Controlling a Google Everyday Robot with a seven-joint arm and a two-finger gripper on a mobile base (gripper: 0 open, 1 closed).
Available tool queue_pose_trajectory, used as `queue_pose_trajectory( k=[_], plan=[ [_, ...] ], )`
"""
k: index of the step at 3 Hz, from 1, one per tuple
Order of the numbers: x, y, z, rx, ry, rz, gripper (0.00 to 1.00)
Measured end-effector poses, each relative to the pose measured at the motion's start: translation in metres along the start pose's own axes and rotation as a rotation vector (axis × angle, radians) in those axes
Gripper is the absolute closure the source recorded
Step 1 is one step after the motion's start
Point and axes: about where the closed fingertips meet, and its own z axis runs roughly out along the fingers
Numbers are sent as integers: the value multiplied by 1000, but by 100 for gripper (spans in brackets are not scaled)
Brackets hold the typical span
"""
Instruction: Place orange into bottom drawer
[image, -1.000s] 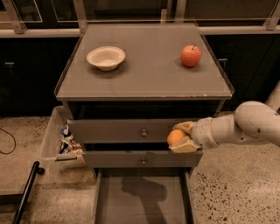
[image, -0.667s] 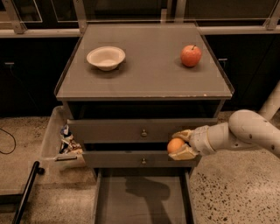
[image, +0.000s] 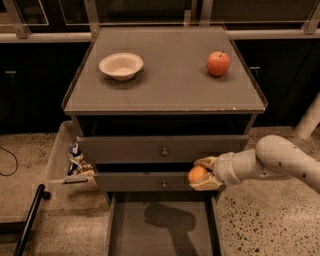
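My gripper (image: 201, 174) reaches in from the right on a white arm and is shut on the orange (image: 197, 174), a small smooth round fruit. It holds the orange in front of the right part of the middle drawer's face, above the right rear of the bottom drawer (image: 162, 225). The bottom drawer is pulled out, a wide shallow grey tray with a bare floor where the arm's shadow falls.
A red-orange apple (image: 218, 63) with a stem and a white bowl (image: 121, 65) stand on the cabinet top (image: 170, 85). Two knobbed drawers are closed above. A whitish bin (image: 70, 162) with packets hangs at the cabinet's left. A black pole (image: 31, 217) lies at lower left.
My gripper has moved down and slightly left with the orange, from level with the upper drawer to the middle drawer's face, closer to the open bottom drawer.
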Motion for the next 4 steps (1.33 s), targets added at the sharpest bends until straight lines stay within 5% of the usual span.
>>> queue_pose_trajectory(
  k=[2,3,4],
  plan=[
    [88,16,75,-24,-27,-20,100],
    [114,15,105,-22,-10,-93,100],
    [141,8,137,-47,11,-93,100]
  ],
)
